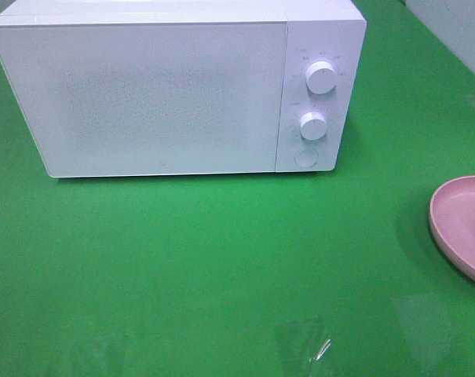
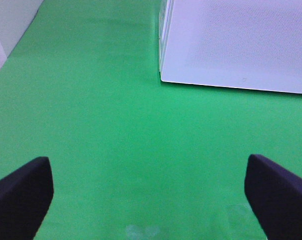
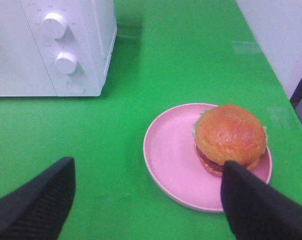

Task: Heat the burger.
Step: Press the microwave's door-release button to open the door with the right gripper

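Observation:
The burger, with a glossy golden-brown bun, sits on the far side of a pink plate; in the high view only the plate's rim shows at the right edge and the burger is out of frame. The white microwave stands at the back with its door shut, and it also shows in both wrist views. My right gripper hangs open just short of the plate, one finger overlapping the burger's near edge in the picture. My left gripper is open over bare green cloth before the microwave's left corner.
A green cloth covers the table. The microwave carries two round knobs and a round button on its right panel. A pale wall runs along the table's right side.

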Robot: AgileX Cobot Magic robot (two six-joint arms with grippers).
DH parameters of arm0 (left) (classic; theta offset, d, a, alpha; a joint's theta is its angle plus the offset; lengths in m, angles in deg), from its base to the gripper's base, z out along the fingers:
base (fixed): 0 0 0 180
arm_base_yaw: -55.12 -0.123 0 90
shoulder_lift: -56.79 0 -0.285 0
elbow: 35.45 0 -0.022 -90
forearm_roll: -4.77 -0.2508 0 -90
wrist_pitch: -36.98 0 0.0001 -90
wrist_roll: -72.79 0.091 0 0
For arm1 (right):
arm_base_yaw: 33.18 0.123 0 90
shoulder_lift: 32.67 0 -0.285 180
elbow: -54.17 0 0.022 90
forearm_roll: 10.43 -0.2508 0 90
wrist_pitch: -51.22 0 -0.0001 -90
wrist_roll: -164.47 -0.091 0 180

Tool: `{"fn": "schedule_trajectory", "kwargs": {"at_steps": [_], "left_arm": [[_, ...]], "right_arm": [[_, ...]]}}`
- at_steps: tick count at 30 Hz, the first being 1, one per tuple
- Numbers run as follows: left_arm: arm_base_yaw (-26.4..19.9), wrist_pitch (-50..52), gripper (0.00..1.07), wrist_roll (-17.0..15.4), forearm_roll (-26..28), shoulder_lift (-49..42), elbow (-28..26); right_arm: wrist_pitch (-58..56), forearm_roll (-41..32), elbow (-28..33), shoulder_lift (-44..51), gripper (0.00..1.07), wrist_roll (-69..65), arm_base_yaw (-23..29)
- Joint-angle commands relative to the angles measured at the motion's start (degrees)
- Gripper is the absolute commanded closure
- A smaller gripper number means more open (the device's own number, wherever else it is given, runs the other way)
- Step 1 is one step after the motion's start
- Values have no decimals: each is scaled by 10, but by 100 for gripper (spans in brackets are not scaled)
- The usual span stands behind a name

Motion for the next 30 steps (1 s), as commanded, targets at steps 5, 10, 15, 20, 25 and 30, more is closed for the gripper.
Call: {"fn": "schedule_trajectory", "kwargs": {"at_steps": [5, 10, 15, 20, 25, 30], "left_arm": [[-1, -1, 8, 0, -1, -9, 0], [-1, -1, 8, 0, -1, -9, 0], [-1, -1, 8, 0, -1, -9, 0], [-1, -1, 8, 0, -1, -9, 0], [-1, -1, 8, 0, -1, -9, 0], [-1, -1, 8, 0, -1, -9, 0]], "right_arm": [[88, 6, -5, -82, 31, -4, -2], [131, 7, -5, -132, 31, -4, -2], [176, 7, -5, -193, 31, -4, -2], [201, 7, -5, -219, 31, -4, -2], [247, 7, -5, -268, 31, -4, -2], [295, 7, -5, -315, 31, -5, -2]]}}
